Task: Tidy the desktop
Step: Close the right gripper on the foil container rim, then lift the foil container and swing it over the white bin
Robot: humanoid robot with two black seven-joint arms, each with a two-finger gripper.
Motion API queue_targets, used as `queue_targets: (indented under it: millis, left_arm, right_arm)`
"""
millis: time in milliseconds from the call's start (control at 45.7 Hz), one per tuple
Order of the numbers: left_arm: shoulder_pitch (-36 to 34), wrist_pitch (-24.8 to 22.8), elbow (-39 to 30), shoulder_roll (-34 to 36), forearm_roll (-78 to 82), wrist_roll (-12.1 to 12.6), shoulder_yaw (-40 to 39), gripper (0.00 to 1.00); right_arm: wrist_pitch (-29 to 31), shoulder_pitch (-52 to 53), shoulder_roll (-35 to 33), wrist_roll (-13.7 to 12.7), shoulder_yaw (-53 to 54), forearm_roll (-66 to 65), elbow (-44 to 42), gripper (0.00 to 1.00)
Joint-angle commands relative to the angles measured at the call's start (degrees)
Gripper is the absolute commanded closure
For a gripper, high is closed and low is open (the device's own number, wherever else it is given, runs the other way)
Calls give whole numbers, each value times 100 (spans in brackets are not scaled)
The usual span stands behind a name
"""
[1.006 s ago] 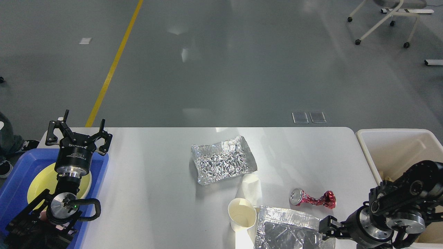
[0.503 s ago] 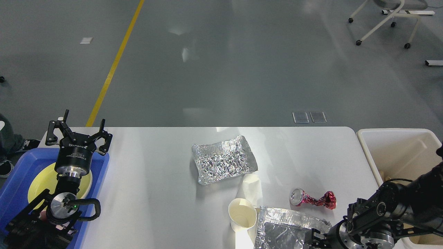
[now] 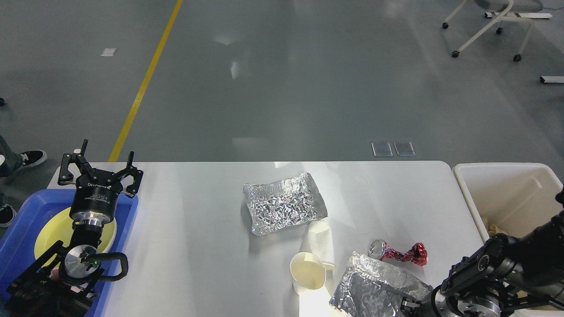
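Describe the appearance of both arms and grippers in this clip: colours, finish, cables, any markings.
Both arms are black with silver metal rings at the joints. The left gripper has a black cylindrical body with white lettering too small to read, and thin black linkage fingers. A black cable loops beside a round silver joint cap with a green light. The right arm and gripper, black with silver rings, fill much of the frame's lower right corner.

Desktop (image 3: 198,229): you are looking at plain white, glossy.
Tray (image 3: 17,237): showing blue.
Plate (image 3: 48,231): showing pale yellow.
Foil sheets (image 3: 284,209): gleaming crinkled silver.
Crushed can (image 3: 398,253): shining metallic red, silver top.
Paper cup (image 3: 308,273): showing cream.
Bin (image 3: 506,193): showing cream.
Floor line (image 3: 145,81): running yellow across grey.
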Motion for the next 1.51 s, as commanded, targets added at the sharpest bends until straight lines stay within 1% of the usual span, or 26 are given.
queue_targets:
  millis: [0, 262, 306, 394, 525, 700, 896, 1071, 1093, 1202, 1268, 1356, 1487]
  left_arm:
    - [-1, 0, 0, 0, 0, 0, -6, 3]
    - [-1, 0, 0, 0, 0, 8, 2, 3]
    - [-1, 0, 0, 0, 0, 8, -6, 3]
    - [-1, 0, 0, 0, 0, 8, 2, 3]
    - [-1, 0, 0, 0, 0, 8, -6, 3]
    - [-1, 0, 0, 0, 0, 8, -6, 3]
    - [-1, 0, 0, 0, 0, 8, 2, 3]
    - [-1, 0, 0, 0, 0, 8, -6, 3]
    - [-1, 0, 0, 0, 0, 8, -6, 3]
    - [-1, 0, 0, 0, 0, 8, -6, 3]
    - [-1, 0, 0, 0, 0, 8, 2, 3]
    - [-1, 0, 0, 0, 0, 8, -6, 3]
    - [-1, 0, 0, 0, 0, 8, -6, 3]
  right_arm:
    - [5, -2, -10, 5, -7, 139, 0, 100]
    - [146, 95, -133, 14, -7, 139, 114, 100]
    - [251, 147, -203, 14, -7, 130, 193, 100]
    - [654, 472, -545, 22, -7, 130, 377, 100]
    - [1410, 1034, -1072, 22, -68, 130, 536, 100]
    - [2333, 1904, -1574, 14, -261, 130, 641, 100]
    - [3256, 3240, -1847, 14, -727, 139, 668, 100]
    - [3705, 4444, -1812, 14, -1298, 394, 668, 100]
    - [3827, 4776, -1768, 14, -1481, 403, 668, 100]
    - [3960, 5131, -1601, -48, -1668, 271, 782, 100]
    - [3951, 5289, -1530, -57, -1799, -88, 852, 100]
    - [3943, 5570, -1539, -57, -1887, -414, 914, 100]
    - [3934, 5808, -1548, -57, -1975, -494, 914, 100]
